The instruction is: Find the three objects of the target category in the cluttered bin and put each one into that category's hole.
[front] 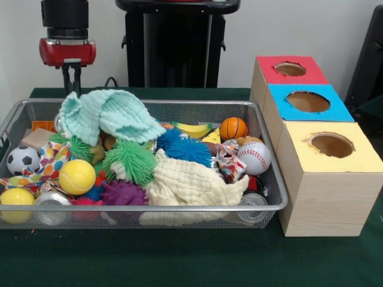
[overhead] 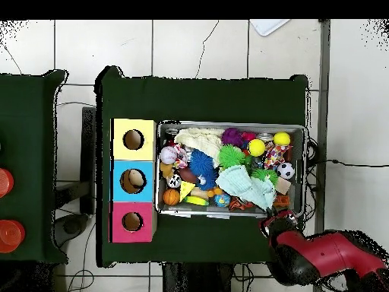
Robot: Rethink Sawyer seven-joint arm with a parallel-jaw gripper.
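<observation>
The wire-mesh bin (front: 143, 209) sits on the green table, full of toys and cloths; it also shows in the overhead view (overhead: 228, 124). No see-through water bottle shows in the clutter in either view. The blue-surround hole (front: 308, 101) is the middle of three boxes beside the bin, and in the overhead view (overhead: 133, 181) something pale shows inside it. My gripper (front: 72, 81) hangs open and empty just behind the bin's far left corner, above the table. In the overhead view the gripper (overhead: 272, 220) is just outside the bin's rim.
A mint cloth (front: 108, 113) and a cream cloth (front: 185, 182) cover part of the pile. Balls, spiky toys and metal cans (front: 51, 200) lie around them. The red-surround hole (front: 290, 69) and yellow-surround hole (front: 331, 144) flank the blue one.
</observation>
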